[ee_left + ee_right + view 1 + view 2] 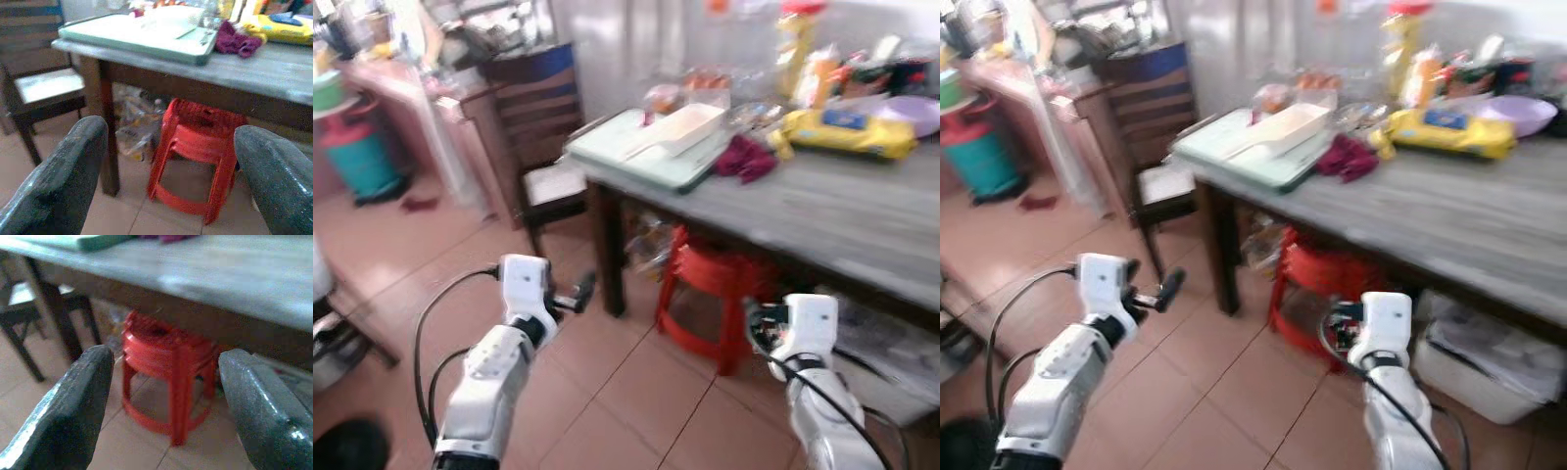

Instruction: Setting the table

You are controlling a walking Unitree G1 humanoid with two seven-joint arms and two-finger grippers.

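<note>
Left gripper: fingers spread wide, holding nothing, raised over the tiled floor short of the worktop. Right gripper: fingers likewise wide apart and empty, level with a stack of red stools standing under the worktop. Worktop, grey, on dark legs: pale green tray at the near corner, bearing a white oblong dish; maroon cloth just beside the tray; yellow packet further along; purple bowl behind it. Dark wooden chair beside the corner.
</note>
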